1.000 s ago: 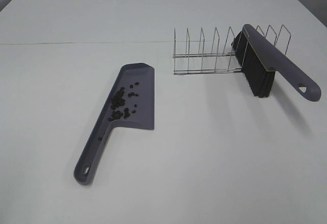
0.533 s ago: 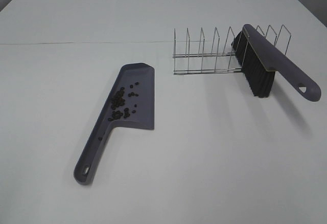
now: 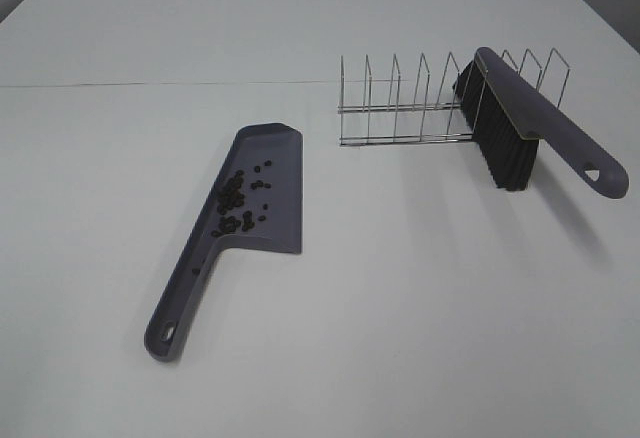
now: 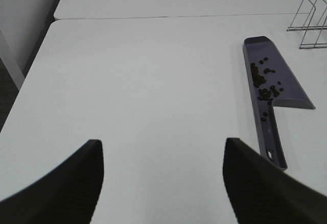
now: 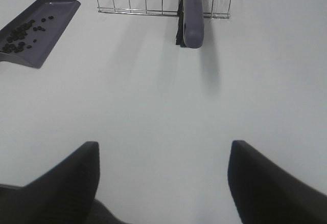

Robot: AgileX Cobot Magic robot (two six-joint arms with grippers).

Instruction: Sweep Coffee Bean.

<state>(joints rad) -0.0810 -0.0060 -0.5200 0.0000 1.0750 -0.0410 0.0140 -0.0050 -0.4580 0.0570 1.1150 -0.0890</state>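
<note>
A lab-like test bench: a plain white worktop (image 3: pixel 420 338) under even light, with only a wire rack (image 3: pixel 420 103), a brush leaning in it and, near the rack, a dustpan (image 3: pixel 262 193) set out.

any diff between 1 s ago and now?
Nothing visibly changed. The coffee beans lie in the dustpan as before, the brush leans in the wire rack in the same spot, and both grippers, left and right, stand open and empty.

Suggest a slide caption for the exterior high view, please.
Coffee beans gathered in the dustpan; brush parked in the wire rack.
</note>
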